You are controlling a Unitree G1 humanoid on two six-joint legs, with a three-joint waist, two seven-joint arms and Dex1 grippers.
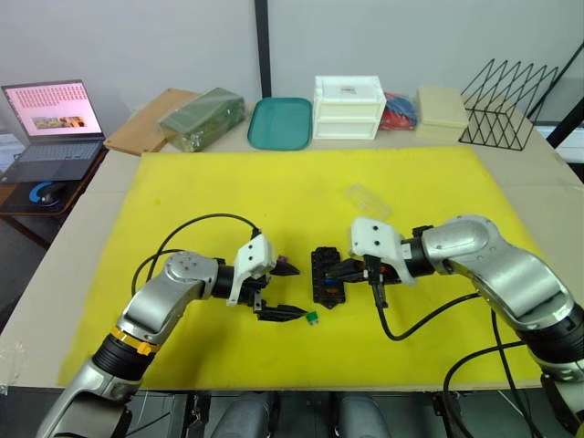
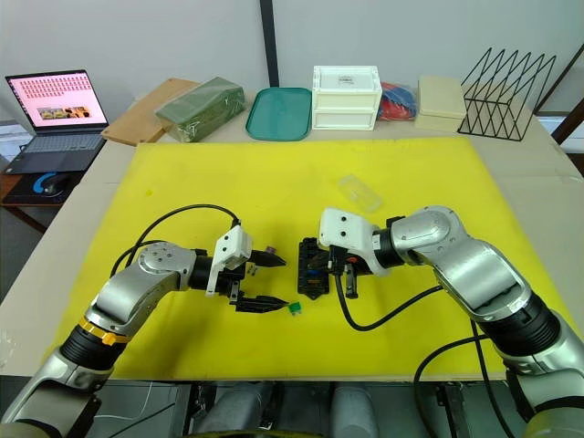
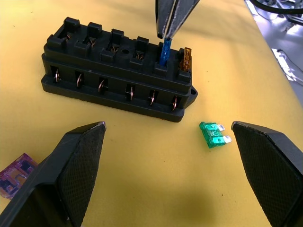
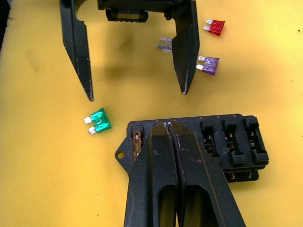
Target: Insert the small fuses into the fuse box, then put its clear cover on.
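The black fuse box [image 1: 325,276] lies on the yellow mat [image 1: 228,182] between my two grippers. My right gripper [image 4: 166,125] is shut on a teal-blue fuse [image 3: 165,50], held upright in a slot near one end of the box. An orange-brown fuse [image 3: 187,59] sits in the end slot beside it. My left gripper [image 2: 283,283] stands open just left of the box, holding nothing. On the mat a green fuse [image 3: 215,135] lies by its near finger and a purple fuse [image 4: 209,65] by its far finger. A red fuse [image 4: 216,27] and a grey fuse [image 4: 164,44] lie further left. The clear cover [image 2: 359,192] rests behind the box.
Along the back edge stand a white drawer unit [image 1: 349,108], a green tray [image 1: 280,122], a green box [image 1: 203,117] and a black wire rack [image 1: 506,105]. A laptop [image 1: 53,119] sits on a side table at the left. Black cables loop off both wrists.
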